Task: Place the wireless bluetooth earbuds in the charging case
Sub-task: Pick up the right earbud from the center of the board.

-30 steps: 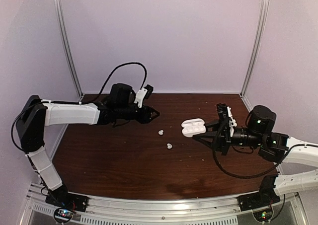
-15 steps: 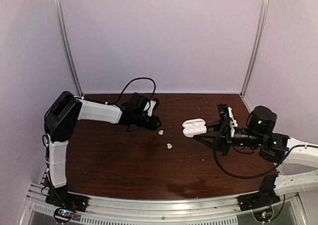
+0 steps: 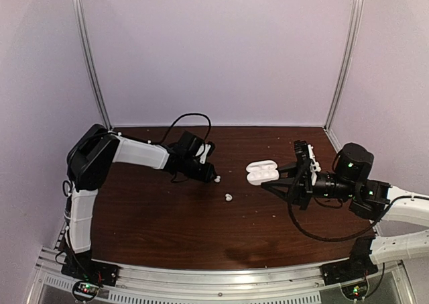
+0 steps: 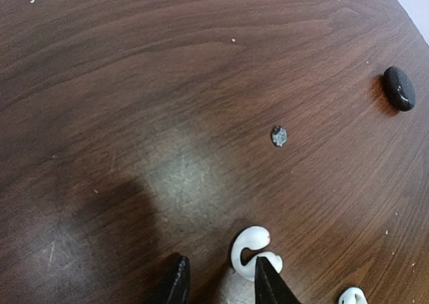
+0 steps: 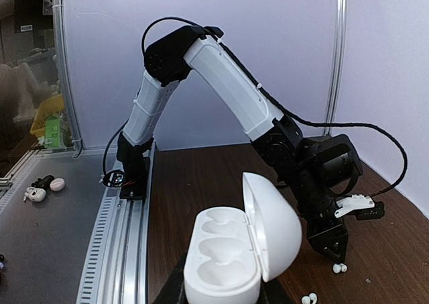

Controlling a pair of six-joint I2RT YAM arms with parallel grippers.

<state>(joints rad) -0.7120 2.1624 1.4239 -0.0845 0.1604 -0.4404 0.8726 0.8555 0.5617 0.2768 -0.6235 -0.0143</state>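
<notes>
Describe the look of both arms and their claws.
Both share one build: white shells on the long links, black rounded joints. The left arm has a black cable looping above its wrist; the right arm has another cable hanging below it and a green light on one joint. The left claw and right claw each have two black tapered fingers.
</notes>
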